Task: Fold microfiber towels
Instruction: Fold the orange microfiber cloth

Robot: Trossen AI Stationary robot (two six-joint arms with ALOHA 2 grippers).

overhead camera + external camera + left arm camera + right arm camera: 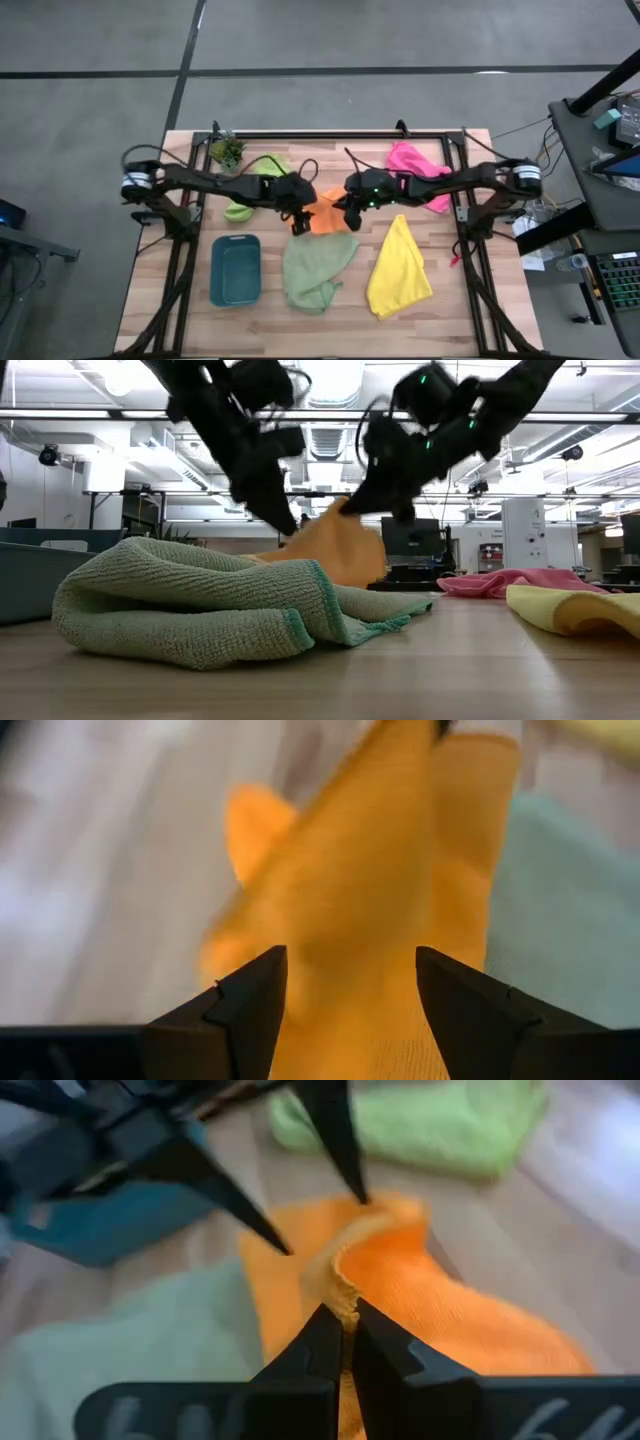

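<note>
Orange microfiber towel (325,216) sits mid-table between both arms, one edge lifted off the wood. Right gripper (343,1342) is pinched tight on that raised orange fold. Left gripper (350,988) has fingers spread, poised over the same towel, nothing clamped. Pale sage green towel (314,270) lies bunched in front of it, yellow towel (400,268) beside that, pink towel (418,167) and lime green towel (252,180) at the back. Teal rectangular plastic tray (236,268) is left of the sage one.

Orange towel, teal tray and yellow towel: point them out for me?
Orange towel (325,215), high view, flat part between the grippers.
Teal tray (236,270), high view, its floor.
Yellow towel (398,268), high view, middle of the cloth.
</note>
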